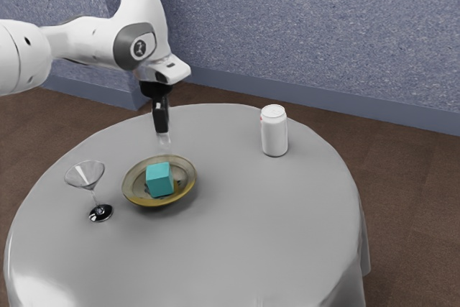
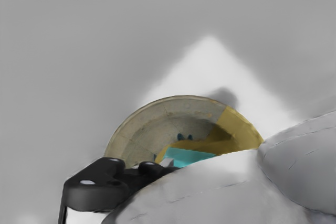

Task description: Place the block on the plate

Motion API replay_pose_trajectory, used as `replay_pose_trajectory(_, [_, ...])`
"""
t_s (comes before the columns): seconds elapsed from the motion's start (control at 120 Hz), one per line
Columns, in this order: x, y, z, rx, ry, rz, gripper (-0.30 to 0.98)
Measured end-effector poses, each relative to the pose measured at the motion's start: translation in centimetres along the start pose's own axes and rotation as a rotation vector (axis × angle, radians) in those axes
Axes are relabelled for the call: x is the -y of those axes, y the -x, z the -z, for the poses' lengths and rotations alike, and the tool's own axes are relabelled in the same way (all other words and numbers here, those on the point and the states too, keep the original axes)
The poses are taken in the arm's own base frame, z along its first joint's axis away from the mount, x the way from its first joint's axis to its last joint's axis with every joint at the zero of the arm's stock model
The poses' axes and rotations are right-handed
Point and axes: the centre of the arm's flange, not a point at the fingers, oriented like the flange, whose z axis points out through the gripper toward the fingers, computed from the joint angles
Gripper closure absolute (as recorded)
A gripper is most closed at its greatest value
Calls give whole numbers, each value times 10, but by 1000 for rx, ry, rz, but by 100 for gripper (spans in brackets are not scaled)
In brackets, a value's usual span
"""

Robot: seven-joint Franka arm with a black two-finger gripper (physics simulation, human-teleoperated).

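Can see the teal block (image 1: 159, 180) resting inside the plate (image 1: 188, 180), near its middle and apart from the gripper (image 1: 162, 130). Looks roughly cubic, so offers no long axis to line up with. Lies below the jaws and toward the near side, going by the exterior view, with a gap between. Cannot tell whether spread or pressed together at the jaws; can tell at least of no grip on the block. Have one arm (image 1: 92, 39) to work with, reaching in from the exterior view's left. Would judge the placing achieved, leaving only a lift up and away; dropping low or sweeping sideways might nudge the block or catch the rim. Cradles the block within a shallow, yellow-edged hollow, upright on the table (image 1: 237, 228). Can find a cocktail glass (image 1: 92, 186) standing just beside the plate, toward the exterior view's left, with no drink to make out in it. Can also pick out a white can (image 1: 274, 131), upright, far and toward the exterior view's right, well apart from the plate.
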Motion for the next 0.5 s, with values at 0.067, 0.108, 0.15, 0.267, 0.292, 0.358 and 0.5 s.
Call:
replay_pose_trajectory(0.067, [-10, -1, 30, -14, -21, -2, 1])
replay_pose_trajectory(0.108, [-13, -2, 49, -23, -33, -1, 1])
replay_pose_trajectory(0.15, [-16, -1, 65, -29, -40, 2, 1])
replay_pose_trajectory(0.267, [-25, 4, 91, -33, -42, 12, 0])
replay_pose_trajectory(0.292, [-27, 4, 93, -30, -38, 13, 0])
replay_pose_trajectory(0.358, [-29, 5, 93, -23, -28, 18, 0])
replay_pose_trajectory(0.5, [-30, 6, 92, -13, -16, 30, 0])
